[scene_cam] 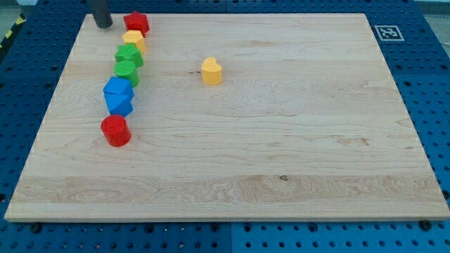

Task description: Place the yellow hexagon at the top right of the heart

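The yellow hexagon (pixel 133 39) sits near the board's top left, in a curved line of blocks. The yellow heart (pixel 211 71) stands alone toward the board's upper middle, to the right of that line. My tip (pixel 103 24) is at the top left corner area, just left of the red star (pixel 136 22) and up-left of the yellow hexagon, touching neither as far as I can tell.
Below the yellow hexagon the line runs down: a green star-like block (pixel 129 55), a green round block (pixel 126 70), two blue blocks (pixel 118 89) (pixel 119 104), and a red cylinder (pixel 115 130). A marker tag (pixel 385 31) sits off the wooden board (pixel 281 154) at the top right.
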{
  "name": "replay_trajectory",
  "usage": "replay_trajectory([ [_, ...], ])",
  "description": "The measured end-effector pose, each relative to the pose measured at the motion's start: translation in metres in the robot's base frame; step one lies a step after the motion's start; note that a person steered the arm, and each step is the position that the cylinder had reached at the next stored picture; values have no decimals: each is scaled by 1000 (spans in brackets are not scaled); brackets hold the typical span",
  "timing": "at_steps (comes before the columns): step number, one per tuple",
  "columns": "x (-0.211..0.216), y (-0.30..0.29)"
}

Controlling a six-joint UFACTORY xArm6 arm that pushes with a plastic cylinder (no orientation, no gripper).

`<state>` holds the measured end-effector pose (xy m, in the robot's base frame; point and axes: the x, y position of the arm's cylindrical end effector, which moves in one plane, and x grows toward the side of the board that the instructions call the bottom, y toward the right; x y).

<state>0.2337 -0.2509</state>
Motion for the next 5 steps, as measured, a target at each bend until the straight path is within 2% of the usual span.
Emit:
replay_trajectory([
  [1, 25, 1],
  [3, 29, 31],
  [4, 53, 37],
  [5, 58, 42],
])
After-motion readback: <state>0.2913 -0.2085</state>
